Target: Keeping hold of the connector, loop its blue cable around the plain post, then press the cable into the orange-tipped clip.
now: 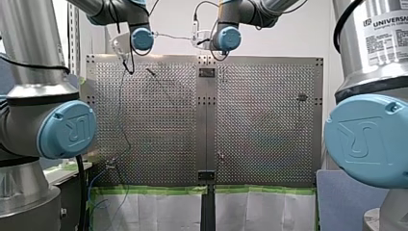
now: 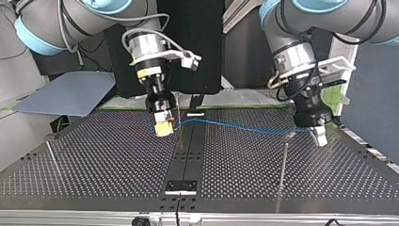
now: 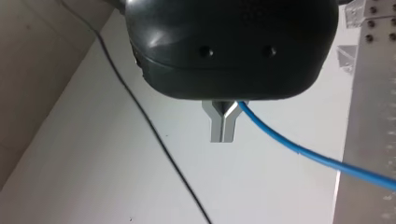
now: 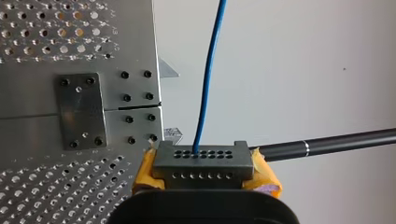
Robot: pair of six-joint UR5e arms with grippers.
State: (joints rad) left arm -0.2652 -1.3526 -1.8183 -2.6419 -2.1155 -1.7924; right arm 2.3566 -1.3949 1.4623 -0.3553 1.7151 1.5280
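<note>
Nearest in the top view, a thin plain metal post point(image 2: 284, 162) rises by the perforated steel counter's point(image 2: 94, 160) near edge. Beyond, my left tool point(image 2: 320, 137) pinches the thin blue cable point(image 2: 244, 126), apparently to guide it. My yellow-padded right tool point(image 2: 164, 128) clamps the grey perforated connector block point(image 4: 201, 162) over the counter's middle.

Right arm point(image 2: 146, 52) and left arm point(image 2: 296, 56) held well apart, wrists pointed down, right gripper point(image 2: 163, 127) clamped by yellow pads point(image 4: 266, 179) on connector point(image 4: 201, 163), left gripper point(image 2: 320, 135) metal fingers point(image 3: 215, 128) pinched on cable point(image 3: 299, 151).
</note>
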